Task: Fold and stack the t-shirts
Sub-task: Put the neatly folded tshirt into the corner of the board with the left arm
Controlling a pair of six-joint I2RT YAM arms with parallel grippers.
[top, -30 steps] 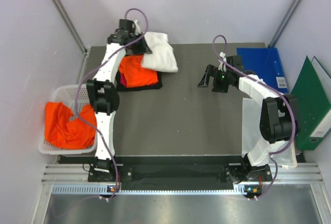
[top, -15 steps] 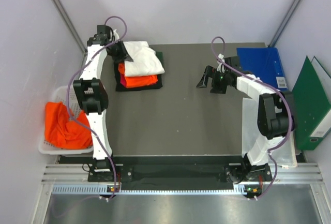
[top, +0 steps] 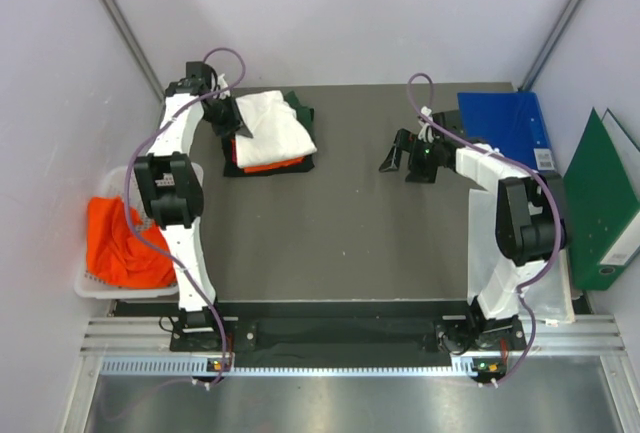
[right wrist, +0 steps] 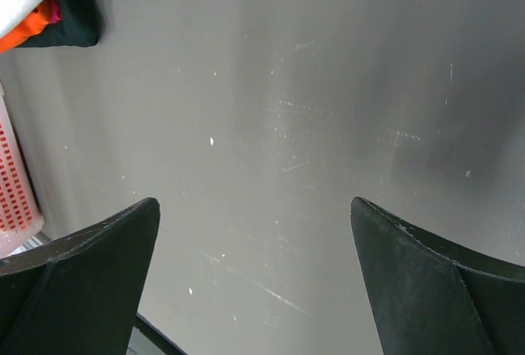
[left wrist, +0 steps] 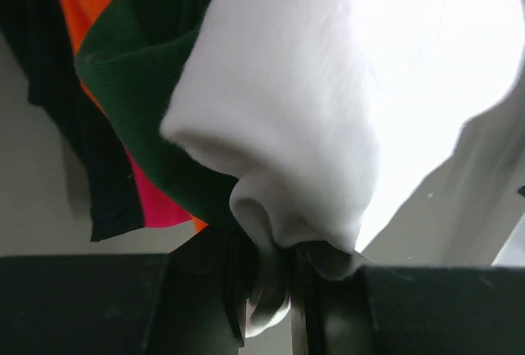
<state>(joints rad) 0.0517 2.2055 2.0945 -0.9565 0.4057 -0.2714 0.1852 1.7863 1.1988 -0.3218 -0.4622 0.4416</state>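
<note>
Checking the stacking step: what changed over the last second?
The left hand, still shut on the white shirt, swung left and toward the near edge, dragging it leftward to lie over the orange shirt. The right hand stayed open and parked; the basket did not move.

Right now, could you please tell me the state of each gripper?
Left gripper: closed on a fold of the soft white cloth t-shirt.
Right gripper: open, holding nothing.
</note>
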